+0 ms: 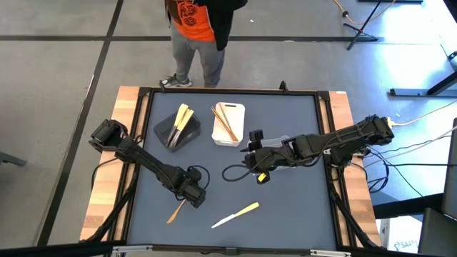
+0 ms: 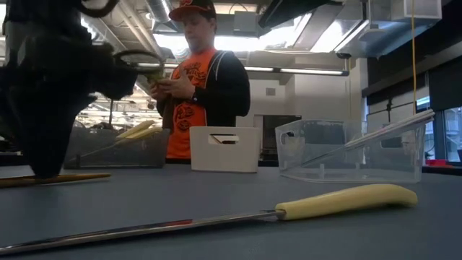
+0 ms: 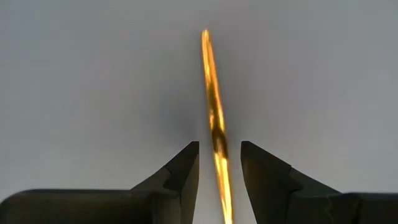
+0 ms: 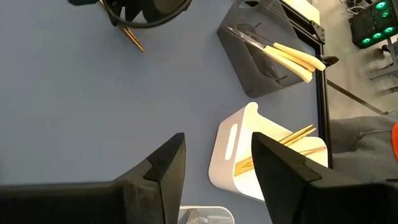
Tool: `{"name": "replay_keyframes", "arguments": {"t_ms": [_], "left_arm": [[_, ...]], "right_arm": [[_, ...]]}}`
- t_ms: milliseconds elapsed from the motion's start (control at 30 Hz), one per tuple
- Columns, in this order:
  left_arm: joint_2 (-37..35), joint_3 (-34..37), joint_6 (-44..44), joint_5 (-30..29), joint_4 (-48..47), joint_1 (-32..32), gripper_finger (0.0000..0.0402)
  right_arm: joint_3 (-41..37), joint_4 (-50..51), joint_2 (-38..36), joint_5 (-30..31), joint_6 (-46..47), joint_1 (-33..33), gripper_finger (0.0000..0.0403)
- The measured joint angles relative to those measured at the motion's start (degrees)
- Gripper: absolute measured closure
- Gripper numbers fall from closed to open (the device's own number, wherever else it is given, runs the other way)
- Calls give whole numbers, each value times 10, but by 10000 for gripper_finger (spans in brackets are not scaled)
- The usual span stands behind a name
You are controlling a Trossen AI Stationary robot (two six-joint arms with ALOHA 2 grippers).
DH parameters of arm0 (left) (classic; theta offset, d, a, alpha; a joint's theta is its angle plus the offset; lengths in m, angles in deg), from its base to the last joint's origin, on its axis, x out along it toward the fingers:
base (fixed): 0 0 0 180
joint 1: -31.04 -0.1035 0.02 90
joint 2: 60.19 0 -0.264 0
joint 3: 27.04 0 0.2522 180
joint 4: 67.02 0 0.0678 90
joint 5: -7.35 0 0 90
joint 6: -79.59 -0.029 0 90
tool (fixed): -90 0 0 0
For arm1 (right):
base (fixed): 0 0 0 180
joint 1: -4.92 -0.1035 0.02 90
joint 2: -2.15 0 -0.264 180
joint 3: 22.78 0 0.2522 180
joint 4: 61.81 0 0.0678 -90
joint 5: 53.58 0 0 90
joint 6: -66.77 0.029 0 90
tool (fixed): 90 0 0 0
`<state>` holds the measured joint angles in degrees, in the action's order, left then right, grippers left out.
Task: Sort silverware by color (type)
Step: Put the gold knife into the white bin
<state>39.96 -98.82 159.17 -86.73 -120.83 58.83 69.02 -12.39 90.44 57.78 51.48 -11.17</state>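
An orange-brown utensil (image 1: 176, 210) lies flat on the grey mat near the left front. My left gripper (image 1: 190, 194) is down over its far end, open, with a finger on either side of the thin shaft (image 3: 216, 124) and a gap on both sides. A yellow-handled knife (image 1: 235, 214) lies flat to its right, and it fills the foreground of the low view (image 2: 339, 200). My right gripper (image 4: 217, 140) hovers open and empty at mid-table beside the white tray (image 4: 239, 155). That tray holds orange-brown utensils (image 1: 227, 123). The black tray (image 1: 177, 128) holds yellow-handled ones.
A clear tray (image 2: 354, 152) right of the white one has a silver utensil leaning inside it. A black cable loops above the mat (image 1: 232, 171) from the right arm's wrist. A person in an orange shirt (image 1: 194, 21) stands beyond the far edge. Bare mat lies at the right front.
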Motion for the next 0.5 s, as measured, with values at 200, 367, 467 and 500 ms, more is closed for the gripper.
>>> {"name": "replay_keyframes", "arguments": {"t_ms": [200, 367, 467, 500], "left_arm": [[27, -3, -2, 29, 0, 1, 289], [27, -2, -5, 21, 1, 2, 289], [27, -2, -5, 21, 2, 2, 289], [27, -2, -5, 20, 2, 2, 289]], "right_arm": [[0, 0, 0, 0, 0, 0, 231], [0, 0, 0, 0, 0, 0, 231], [0, 0, 0, 0, 0, 0, 231], [0, 0, 0, 0, 0, 0, 231]]}}
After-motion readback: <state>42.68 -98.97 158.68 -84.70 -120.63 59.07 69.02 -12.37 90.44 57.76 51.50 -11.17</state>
